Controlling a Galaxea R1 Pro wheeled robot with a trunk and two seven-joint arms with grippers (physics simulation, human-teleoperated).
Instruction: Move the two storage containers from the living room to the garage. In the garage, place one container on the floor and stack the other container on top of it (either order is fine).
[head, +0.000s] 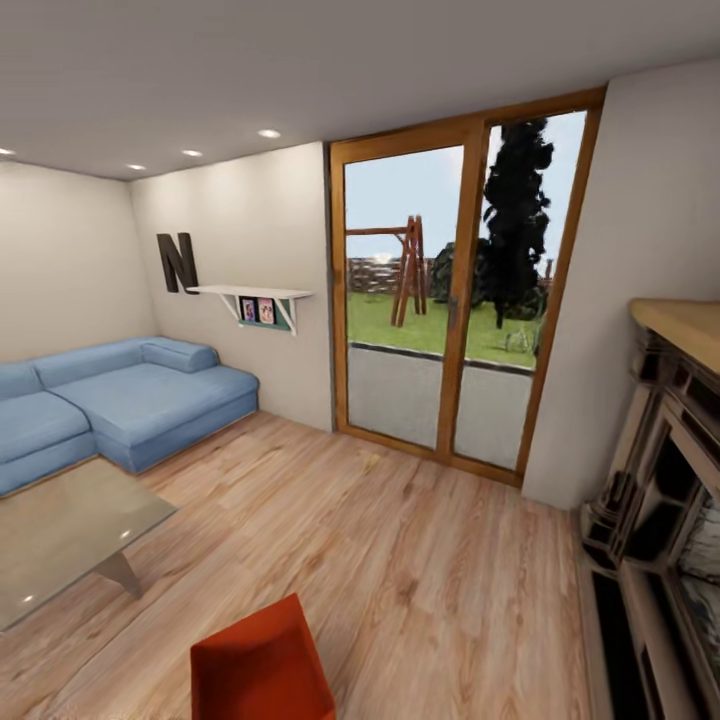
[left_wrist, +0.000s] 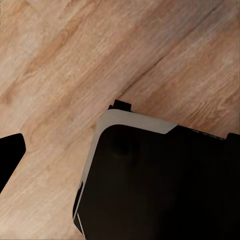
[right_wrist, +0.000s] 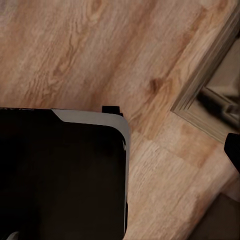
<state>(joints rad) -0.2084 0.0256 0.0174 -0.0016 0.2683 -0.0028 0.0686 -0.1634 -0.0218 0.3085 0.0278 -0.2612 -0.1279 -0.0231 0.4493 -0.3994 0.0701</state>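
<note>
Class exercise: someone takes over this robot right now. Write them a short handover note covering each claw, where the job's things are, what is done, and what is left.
Claws: the wrist views look down on wood-plank floor and the robot's dark base; open or shut cannot be told for either claw, and nothing shows held.
Things: one red-orange storage container sits on the living room floor in the head view's foreground, near the glass coffee table. Blue sofa and glass doors beyond.
Done: nothing yet.
Left: find the second container, carry both to the garage, stack them on its floor.
</note>
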